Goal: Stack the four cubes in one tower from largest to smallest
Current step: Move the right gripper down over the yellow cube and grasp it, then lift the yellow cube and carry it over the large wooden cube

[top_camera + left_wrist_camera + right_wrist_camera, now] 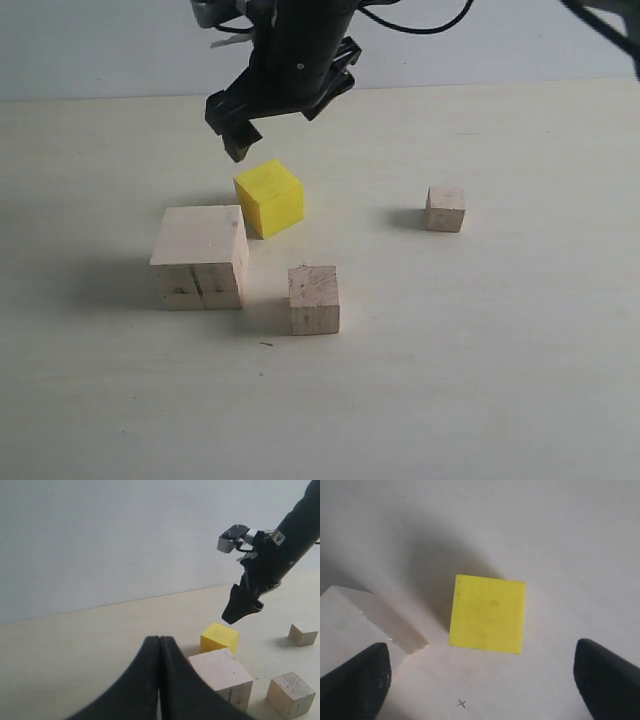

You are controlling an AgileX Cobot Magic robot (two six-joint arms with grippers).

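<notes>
Right hand (482,680) hovers spread wide open, and the yellow cube (488,614) sits on the surface (560,555) straight below it, centred in the gap. Big wooden cube (350,625) crowds one side, so it looks tight imo.

- Yellow cube (269,198): I log the right gripper (480,682) hanging directly above it, jaws spread wider than the cube; bare worktop (500,380) shows on three sides.
- Large cube (200,257): obstacle. Its corner stands just beside the yellow cube's corner, with only a narrow slit between them. In the right wrist view, one fingertip (357,680) overlaps this cube's edge.
- Large cube, top face: open from above.
- Medium cube (314,298): near the large cube, with a passable strip of worktop between.
- Small cube (445,209): well apart, with free room all round.
- Near edge of the worktop in the exterior view: I see open surface.
</notes>
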